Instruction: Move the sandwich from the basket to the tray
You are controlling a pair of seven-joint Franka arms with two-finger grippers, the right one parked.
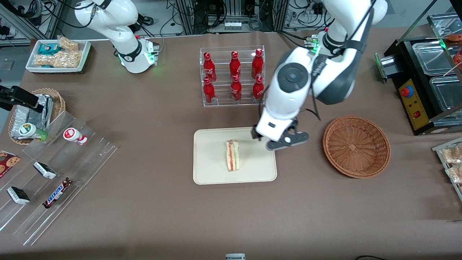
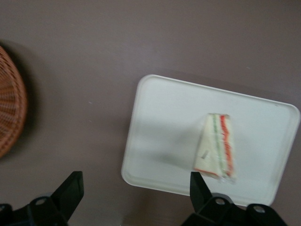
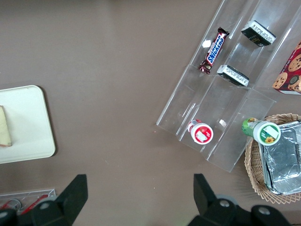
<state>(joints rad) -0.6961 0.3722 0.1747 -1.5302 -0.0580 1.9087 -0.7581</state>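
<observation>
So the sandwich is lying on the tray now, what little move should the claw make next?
Probably just lift up and draw away. The sandwich already rests on the tray, the basket holds nothing, and the claw hangs open above the tray's edge nearest the basket, holding nothing, so no step looks left.
</observation>
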